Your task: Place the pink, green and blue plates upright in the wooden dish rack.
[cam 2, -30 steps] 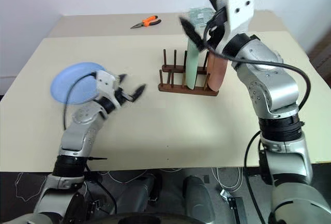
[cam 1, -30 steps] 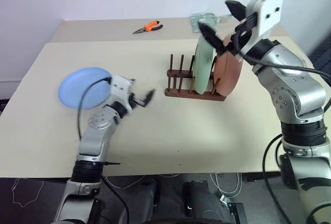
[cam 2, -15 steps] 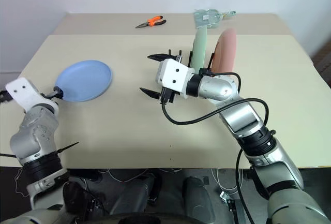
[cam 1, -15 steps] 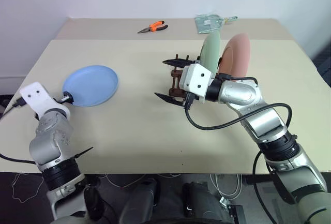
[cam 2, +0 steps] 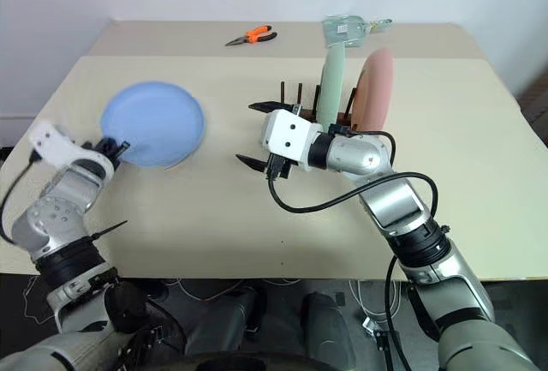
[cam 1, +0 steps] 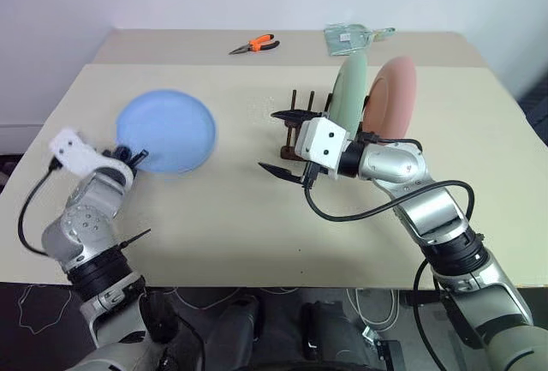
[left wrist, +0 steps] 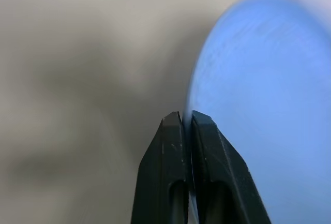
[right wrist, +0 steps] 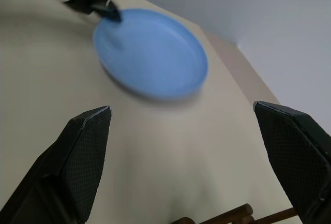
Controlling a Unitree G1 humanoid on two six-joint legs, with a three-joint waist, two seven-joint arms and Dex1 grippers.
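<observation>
A: Item one, the blue plate (cam 1: 167, 130)?
B: Near the tabletop's (cam 1: 257, 217) left edge, tilted up with its far side raised. The left gripper (left wrist: 185, 125) is clenched on its near rim, with both fingers pinching the edge, as the left wrist view shows.

A: Item two, the wooden dish rack (cam 1: 295, 135)?
B: Dark brown, thin upright pegs, standing about the middle of the tabletop, somewhat toward the far edge. Part of it is hidden behind the right arm.

A: Contents of the rack?
B: Green plate (cam 1: 348, 88), upright on edge. Pink plate (cam 1: 391, 90), upright on edge, just beside the green one on its right. The rack's left pegs are unfilled.

A: Item three, the right gripper (cam 1: 286, 142)?
B: Held above the tabletop just in front of the rack's left end, pointing toward the blue plate. Jaws released, spread wide, nothing between them.

A: Sundries?
B: Orange-handled pliers (cam 1: 253, 44) by the far edge, left of centre. A clear plastic packet (cam 1: 347, 37) by the far edge, behind the rack.
</observation>
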